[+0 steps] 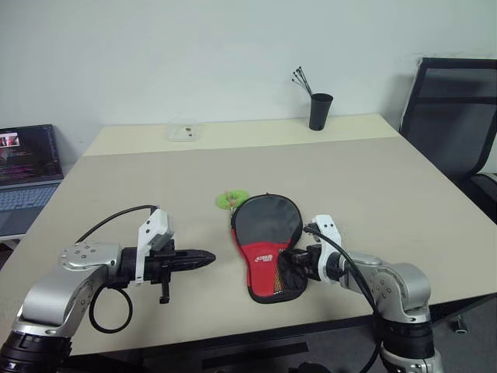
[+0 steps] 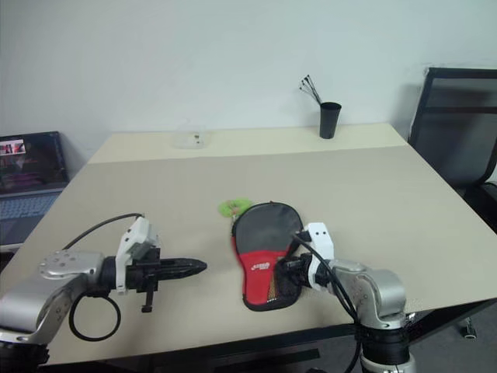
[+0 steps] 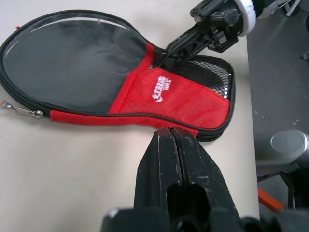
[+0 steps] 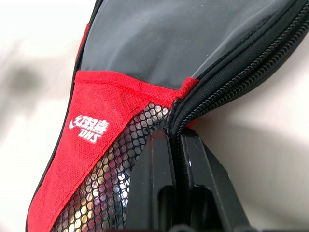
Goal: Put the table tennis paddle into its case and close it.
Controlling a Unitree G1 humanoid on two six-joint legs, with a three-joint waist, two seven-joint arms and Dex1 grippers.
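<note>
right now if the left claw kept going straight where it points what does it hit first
Most likely the case. The shut left claw points at its red handle end, with bare table between them. How level the claw's line runs over the table is unclear.

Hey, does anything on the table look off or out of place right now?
Nothing damaged or spilled. The case lies flat, and the shut right gripper pinches its zipper edge beside the mesh pocket. The left gripper is shut beside it, holding nothing.
</note>
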